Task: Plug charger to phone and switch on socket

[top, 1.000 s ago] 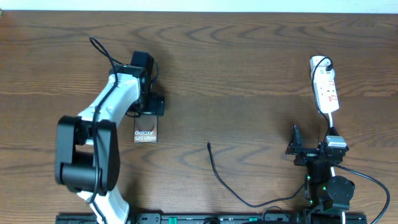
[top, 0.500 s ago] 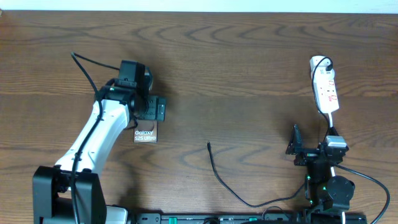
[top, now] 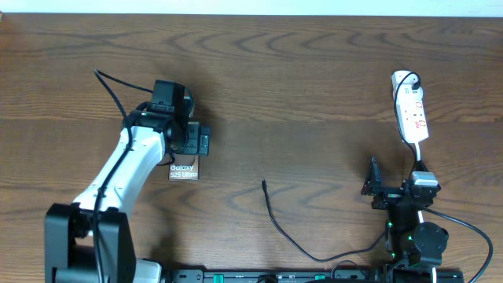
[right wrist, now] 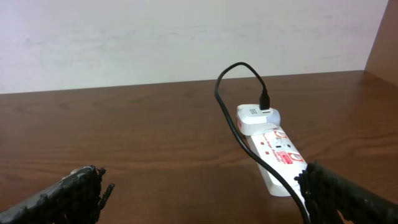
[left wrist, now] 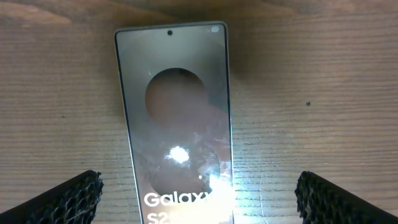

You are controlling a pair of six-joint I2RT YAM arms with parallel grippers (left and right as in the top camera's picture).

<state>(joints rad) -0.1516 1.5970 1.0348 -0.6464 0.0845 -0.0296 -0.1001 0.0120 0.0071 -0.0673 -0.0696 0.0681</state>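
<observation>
Overhead, my left gripper jaws spread wide above the unlettered end of the flat glossy brownish phone, thin black charger cable loose mid-table, well apart from it, right gripper spread, empty, white elongated power-strip socket beyond it.

table: dark brown wood grain, pretty much fills the whole overhead view, wavy streaks running side to side
wall: plain off-white, sits right behind the table's far edge in the right wrist view
side panel: brown board, upper right corner of that same view
pale strip: thin light band along the overhead's top edge
speck: tiny dark dot on the wood, left wrist view
</observation>
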